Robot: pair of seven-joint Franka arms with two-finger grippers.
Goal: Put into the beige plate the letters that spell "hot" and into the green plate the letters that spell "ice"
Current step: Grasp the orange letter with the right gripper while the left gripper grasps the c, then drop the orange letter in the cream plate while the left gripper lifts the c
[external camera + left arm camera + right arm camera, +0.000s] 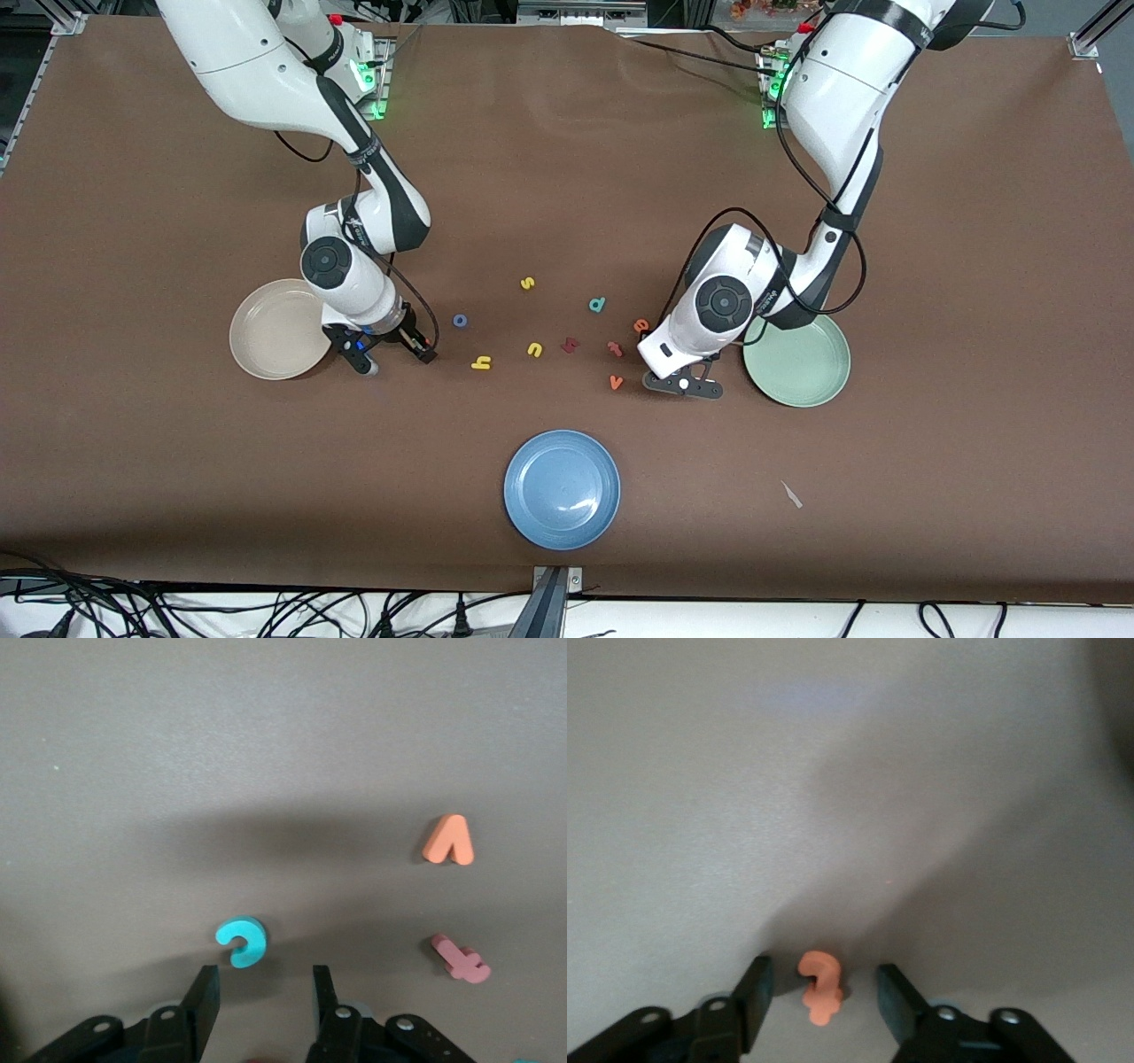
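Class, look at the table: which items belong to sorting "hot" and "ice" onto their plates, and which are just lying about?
Belong to the job: yellow h, blue o, orange t, dark red i, teal c, orange e, beige plate, green plate.

Just lying about: yellow s, yellow u, teal d, red-orange t, orange v, blue plate.

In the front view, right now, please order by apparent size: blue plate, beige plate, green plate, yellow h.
1. Blue plate, which looks largest, though it lies nearest the camera, so this is unsure.
2. Beige plate and green plate: they look alike, both partly covered by arms.
3. Yellow h, far smaller.
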